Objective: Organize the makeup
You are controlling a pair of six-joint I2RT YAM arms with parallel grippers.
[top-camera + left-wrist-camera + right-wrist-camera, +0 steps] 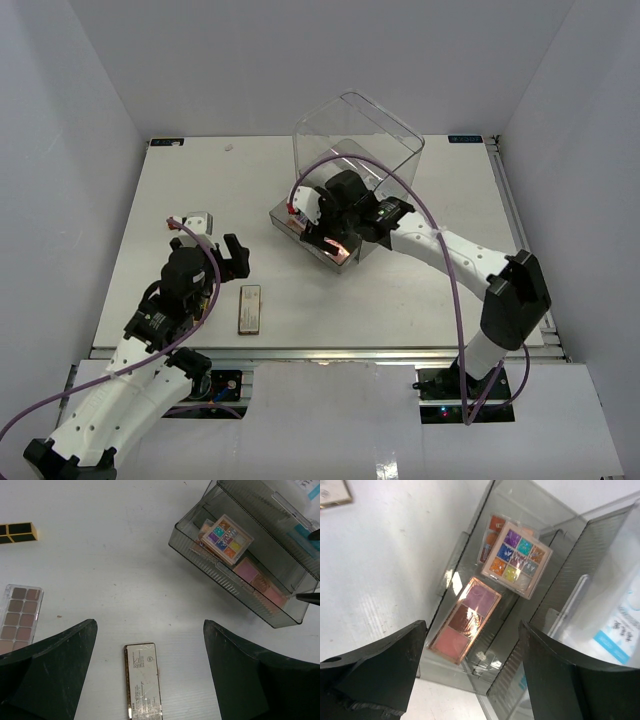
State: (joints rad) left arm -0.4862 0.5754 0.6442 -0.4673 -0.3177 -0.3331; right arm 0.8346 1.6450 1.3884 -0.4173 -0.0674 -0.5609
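On the white bench (400, 300) the right arm stretches toward the centre, right gripper (320, 226) spread over the drawer (215, 571); left gripper (150, 625) hangs apart near the left edge.

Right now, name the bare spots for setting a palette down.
Bare table back left, between the drawer box and the left edge; also the near strip between the long case and the right arm. Crowded: the open drawer, holding the multicolour palette and pinkish palette, right tool above.

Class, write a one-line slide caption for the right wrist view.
Right gripper, jaws open, over the clear drawer holding a multicolour square palette and a pinkish palette.
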